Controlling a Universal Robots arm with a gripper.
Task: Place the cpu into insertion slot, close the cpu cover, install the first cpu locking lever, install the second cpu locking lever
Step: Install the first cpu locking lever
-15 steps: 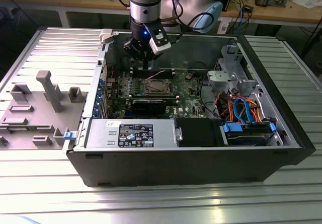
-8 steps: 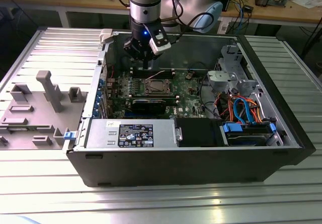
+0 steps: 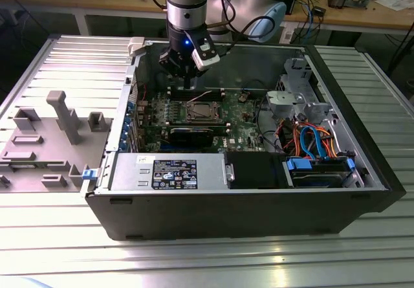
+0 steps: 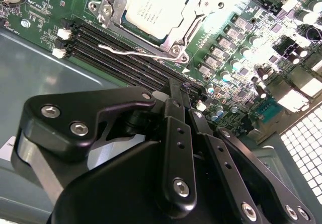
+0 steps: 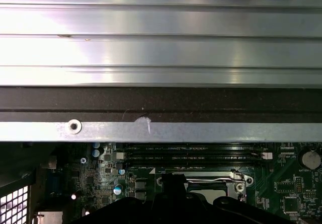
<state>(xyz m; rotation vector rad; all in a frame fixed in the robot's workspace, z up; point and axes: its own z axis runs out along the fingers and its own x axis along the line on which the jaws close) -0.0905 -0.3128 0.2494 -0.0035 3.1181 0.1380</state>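
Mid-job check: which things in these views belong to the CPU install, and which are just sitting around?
Job:
- cpu, seated in the socket
- cover, down over the cpu
- lever, a wire along the socket edge
- gripper, above the memory slots

Lying about:
- memory slots
- power supply
- drive cables
- grey fixture tray

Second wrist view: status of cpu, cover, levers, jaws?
cpu: seated in the slot, metal top up.
cover: closed flat over the cpu's edges.
lever: one thin wire lever lies across the memory slots, apparently not latched.
gripper: jaws together, holding nothing, beside the socket above the memory slots.
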